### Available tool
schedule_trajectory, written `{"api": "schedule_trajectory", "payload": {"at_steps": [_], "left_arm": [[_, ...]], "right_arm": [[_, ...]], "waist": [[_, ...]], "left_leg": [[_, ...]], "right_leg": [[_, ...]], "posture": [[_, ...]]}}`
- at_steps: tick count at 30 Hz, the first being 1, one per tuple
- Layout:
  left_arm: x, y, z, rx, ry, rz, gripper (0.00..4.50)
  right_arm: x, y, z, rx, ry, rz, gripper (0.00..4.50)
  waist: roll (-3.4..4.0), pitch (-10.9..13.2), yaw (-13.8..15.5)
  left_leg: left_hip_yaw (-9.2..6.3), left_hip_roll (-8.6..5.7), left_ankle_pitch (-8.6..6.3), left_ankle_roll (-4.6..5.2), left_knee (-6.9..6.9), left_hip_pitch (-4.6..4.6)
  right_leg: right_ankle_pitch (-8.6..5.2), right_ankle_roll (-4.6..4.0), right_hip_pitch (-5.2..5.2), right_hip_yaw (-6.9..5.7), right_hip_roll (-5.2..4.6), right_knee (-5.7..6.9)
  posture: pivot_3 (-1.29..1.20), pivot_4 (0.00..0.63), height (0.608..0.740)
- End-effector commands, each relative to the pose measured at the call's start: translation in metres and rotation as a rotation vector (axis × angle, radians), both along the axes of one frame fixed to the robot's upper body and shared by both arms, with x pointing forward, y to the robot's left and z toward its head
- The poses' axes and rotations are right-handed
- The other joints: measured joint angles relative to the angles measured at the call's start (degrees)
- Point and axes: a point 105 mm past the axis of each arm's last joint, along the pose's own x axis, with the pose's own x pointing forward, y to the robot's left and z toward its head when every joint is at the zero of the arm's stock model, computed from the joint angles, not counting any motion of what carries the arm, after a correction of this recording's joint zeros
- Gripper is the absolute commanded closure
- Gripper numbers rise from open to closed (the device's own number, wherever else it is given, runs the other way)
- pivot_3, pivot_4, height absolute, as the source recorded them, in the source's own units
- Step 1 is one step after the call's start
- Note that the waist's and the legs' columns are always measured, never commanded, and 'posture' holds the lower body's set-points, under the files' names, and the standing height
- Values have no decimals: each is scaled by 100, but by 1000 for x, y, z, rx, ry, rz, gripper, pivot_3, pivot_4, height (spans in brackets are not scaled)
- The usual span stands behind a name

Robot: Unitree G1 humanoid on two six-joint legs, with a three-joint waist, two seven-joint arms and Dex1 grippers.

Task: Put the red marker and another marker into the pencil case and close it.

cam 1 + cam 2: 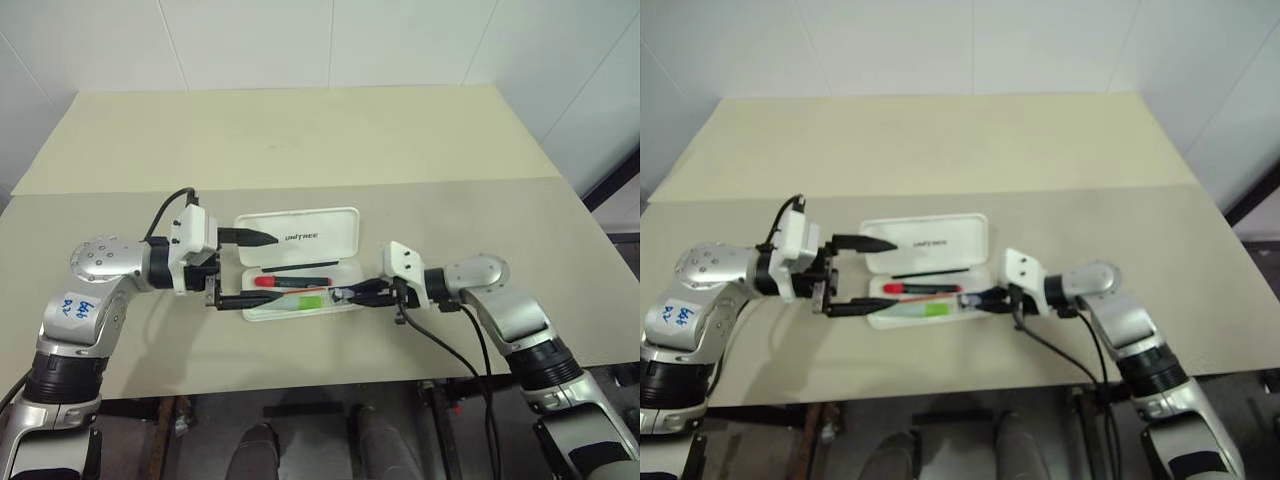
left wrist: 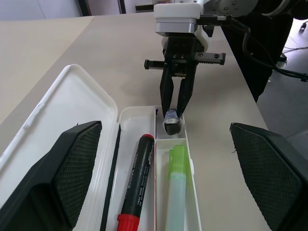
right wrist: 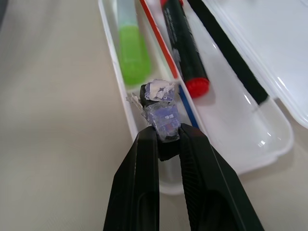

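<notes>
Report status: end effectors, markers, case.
Left end effector open, straddling the case's end. Right end effector shut on small crumpled object over the tray. Red marker and green marker inside pencil case; lid open.

The beige table (image 1: 300,140) carries the open white pencil case (image 1: 300,238), apparently nothing else.

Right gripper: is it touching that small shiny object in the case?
Touching. The right wrist view shows the right gripper with fingers shut on the small shiny object over the pencil case.
</notes>
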Motion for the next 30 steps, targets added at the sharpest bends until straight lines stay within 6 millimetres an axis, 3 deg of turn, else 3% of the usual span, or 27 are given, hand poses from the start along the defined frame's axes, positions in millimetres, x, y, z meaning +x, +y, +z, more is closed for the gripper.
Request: {"api": "schedule_trajectory", "payload": {"at_steps": [1, 7, 8, 15, 21, 27, 30], "left_arm": [[-4, -1, 9, 5, -46, -5, 0], [-3, -4, 10, -1, -52, -9, 0], [-3, -4, 10, -2, -53, -10, 0], [-1, -6, 11, -5, -56, -17, 0], [-1, -6, 13, -8, -56, -15, 0], [-4, 4, 12, -1, -45, 3, 0], [-9, 21, 7, 21, -23, 28, 645]], "right_arm": [[-1, -3, 5, -18, -15, 28, 4180], [0, -4, 9, -30, -23, 46, 4180], [2, -4, 9, -33, -33, 37, 3424], [4, 1, 23, 12, -86, 45, 1116], [-4, 2, 52, 59, -139, 64, 1116], [-18, -10, 76, 130, -190, 14, 1116], [-27, -31, 83, 178, -209, -105, 1072]], "waist": [[0, 0, 1], [0, 0, 0], [0, 0, 0], [0, 0, -4], [0, 0, -4], [1, 1, 12], [1, 1, 32]], "left_leg": [[0, 0, 0, 0, 0, 0], [0, 0, 0, 0, -1, 0], [0, 0, 0, 0, -1, -1], [0, 0, 0, 0, -2, -1], [0, 0, 0, 0, -2, -1], [0, 0, -1, 1, -4, -3], [0, 0, -5, 2, -8, -3]], "right_leg": [[0, 0, 0, 0, 0, 0], [-1, -1, 0, 0, 0, -1], [-1, -1, 0, 0, 0, -1], [0, -1, 0, 0, 0, -2], [0, 0, -1, 0, 0, -1], [-1, 0, -2, -1, 0, -3], [-4, -2, -3, -1, 0, -4]], "posture": [[0, 150, 740], [0, 150, 740], [0, 150, 740], [0, 150, 740], [0, 150, 740], [0, 150, 740], [0, 150, 740]]}}
